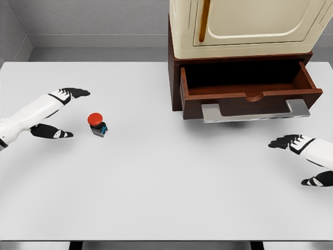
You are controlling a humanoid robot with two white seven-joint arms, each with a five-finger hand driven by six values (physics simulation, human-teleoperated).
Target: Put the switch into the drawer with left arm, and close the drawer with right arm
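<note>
The switch (97, 124), a red push-button on a dark base with a blue mark, stands on the white table (166, 198) left of centre. My left hand (67, 112) hovers just left of it, fingers spread wide on either side, not touching it. The brown wooden drawer (250, 88) is pulled out at the upper right, its inside dark and empty, with a grey metal handle (255, 112) along its front. My right hand (304, 159) rests open low at the right edge, below the drawer front.
A cream-coloured appliance (250, 26) with a door sits on top of the drawer cabinet. A grey wall runs behind the table.
</note>
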